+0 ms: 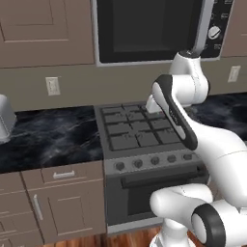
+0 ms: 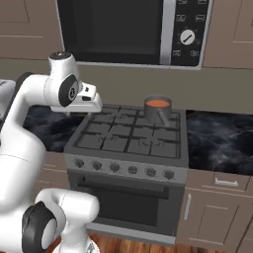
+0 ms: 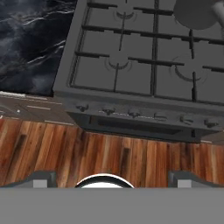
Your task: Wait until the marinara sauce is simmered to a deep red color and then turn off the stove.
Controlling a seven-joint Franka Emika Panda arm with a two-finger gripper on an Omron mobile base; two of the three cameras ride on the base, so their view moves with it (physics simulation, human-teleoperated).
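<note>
The small grey long-handled saucepan (image 2: 158, 110) sits on the back right grate of the wide grey gas stove (image 2: 129, 139), holding smooth orange-red marinara sauce (image 2: 158, 104). The two-finger gripper (image 3: 112, 177) hangs above the stove's front left corner with fingers spread wide, holding nothing. The sauce looks more orange than deep red, so reaching for the dark round knobs (image 2: 123, 169) now risks switching off early, or turning the wrong knob.

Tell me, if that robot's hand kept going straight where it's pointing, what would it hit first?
Probably the stove: the hand camera looks down over its grates and front knobs, open fingers empty. Depth is unclear, so the wooden floor is possible.
</note>
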